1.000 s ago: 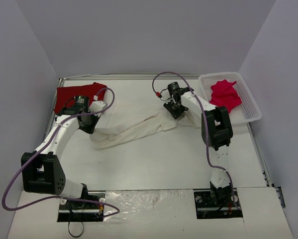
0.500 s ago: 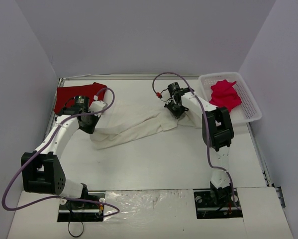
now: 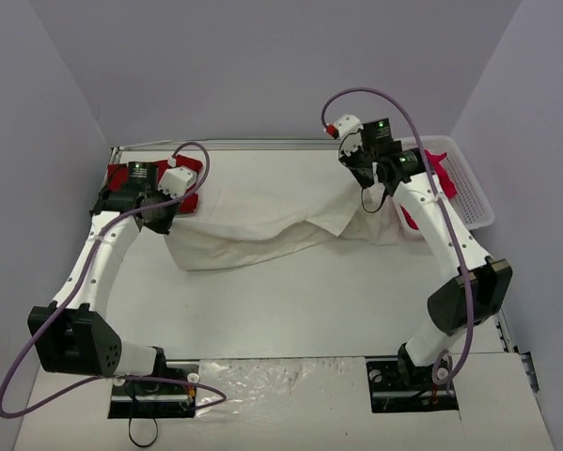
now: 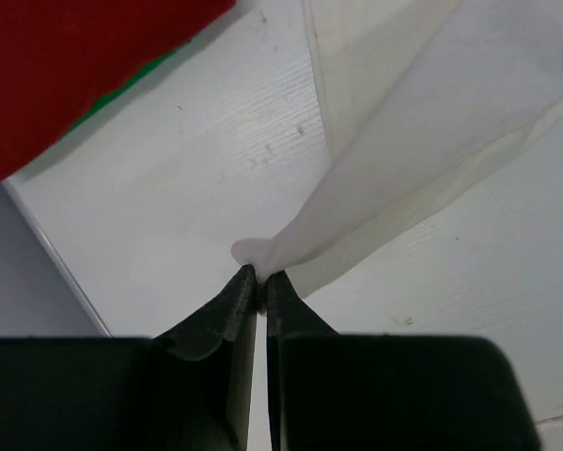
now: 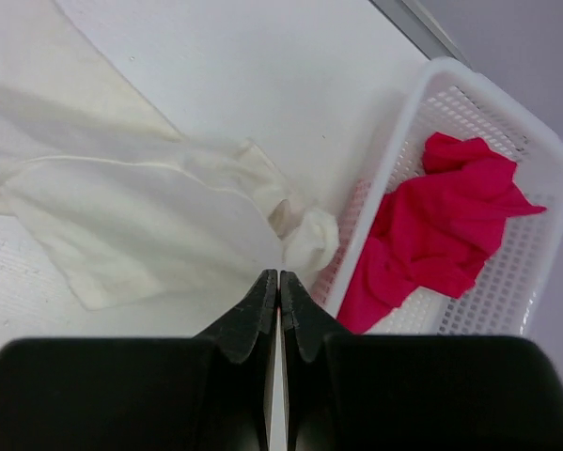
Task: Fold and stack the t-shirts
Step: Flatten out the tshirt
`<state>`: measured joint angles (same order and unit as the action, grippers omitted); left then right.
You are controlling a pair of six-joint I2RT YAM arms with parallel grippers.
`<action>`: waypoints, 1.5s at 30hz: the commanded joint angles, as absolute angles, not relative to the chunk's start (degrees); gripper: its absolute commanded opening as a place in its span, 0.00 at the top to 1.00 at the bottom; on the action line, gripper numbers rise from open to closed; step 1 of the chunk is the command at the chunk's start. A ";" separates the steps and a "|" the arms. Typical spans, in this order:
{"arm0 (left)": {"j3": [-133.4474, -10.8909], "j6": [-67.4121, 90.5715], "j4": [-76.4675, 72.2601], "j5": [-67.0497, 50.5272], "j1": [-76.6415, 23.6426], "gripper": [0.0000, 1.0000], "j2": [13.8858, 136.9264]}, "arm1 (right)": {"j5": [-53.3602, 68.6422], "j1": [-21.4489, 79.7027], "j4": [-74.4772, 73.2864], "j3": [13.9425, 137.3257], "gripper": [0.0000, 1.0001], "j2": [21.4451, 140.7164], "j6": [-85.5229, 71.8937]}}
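Observation:
The large cream-white t-shirt [image 3: 262, 224] hangs stretched between my two grippers, its middle sagging onto the table. My left gripper [image 3: 164, 222] is shut on its left corner, seen pinched in the left wrist view [image 4: 259, 272]. My right gripper [image 3: 367, 201] is raised and shut on its right end [image 5: 278, 277], with cloth bunched beside the basket. The red t-shirt [image 3: 189, 180] lies at the far left, mostly hidden by my left arm; it also shows in the left wrist view [image 4: 74, 66]. The pinkish-red t-shirt [image 5: 441, 225] lies crumpled in the basket.
The white lattice basket [image 3: 474, 202] stands at the far right against the wall, partly behind my right arm; its rim [image 5: 394, 160] is close to my right gripper. Grey walls close in the table on the left, back and right.
Both arms have lifted and moved apart, the right one up and toward the basket, the left one back-left. The cream-white shirt is now pulled out wide between them.

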<state>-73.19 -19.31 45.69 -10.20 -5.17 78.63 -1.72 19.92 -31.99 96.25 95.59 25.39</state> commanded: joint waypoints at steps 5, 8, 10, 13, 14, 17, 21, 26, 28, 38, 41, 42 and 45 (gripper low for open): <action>-81.21 -20.04 51.94 -7.82 -4.75 0.98 71.02 | -0.71 17.84 -38.40 93.52 1.00 85.79 25.40; -81.12 -20.30 53.52 -9.22 -4.83 0.97 67.33 | 2.89 17.84 -40.34 90.71 1.00 77.82 24.70; -80.43 -20.65 54.93 -10.02 -4.83 0.98 64.26 | 4.47 17.93 -41.48 88.16 1.00 74.46 24.44; -78.41 -20.74 56.07 -11.68 -4.83 0.98 59.87 | 6.67 17.93 -43.06 85.78 1.00 68.22 24.00; -77.96 -20.83 56.68 -12.39 -4.75 0.97 58.72 | 7.38 17.93 -43.76 85.52 1.00 65.85 23.91; -75.59 -20.57 56.43 -14.76 -4.83 0.98 52.50 | 9.05 17.84 -45.70 84.20 1.00 61.18 23.91; -72.43 -20.66 55.72 -18.19 -4.83 0.97 47.03 | 9.40 17.23 -46.23 80.78 1.00 57.84 24.34; -66.99 -22.76 57.04 -19.60 -4.83 0.98 44.48 | 10.36 17.31 -47.63 74.10 1.00 59.06 26.45; -67.06 -22.77 57.13 -19.42 -4.57 0.98 44.21 | 12.21 17.40 -48.68 72.78 1.00 59.68 28.28; -67.06 -21.89 55.72 -22.23 -4.57 0.98 47.37 | 6.24 17.84 -52.38 73.22 0.58 64.60 31.63; -66.18 -22.06 55.20 -22.50 -4.66 0.98 47.11 | 6.68 17.93 -55.79 70.33 0.59 66.70 33.91; -65.75 -22.23 55.20 -22.41 -4.66 0.98 47.28 | 7.64 17.93 -57.03 69.44 0.60 67.58 34.80; -65.22 -22.33 54.50 -22.06 -4.66 0.98 47.64 | 9.66 18.02 -62.57 66.11 0.64 71.61 38.92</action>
<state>-65.01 -22.09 56.45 -21.17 -5.10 47.79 8.40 17.67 -53.84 69.60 67.33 33.87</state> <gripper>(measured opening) 0.051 0.370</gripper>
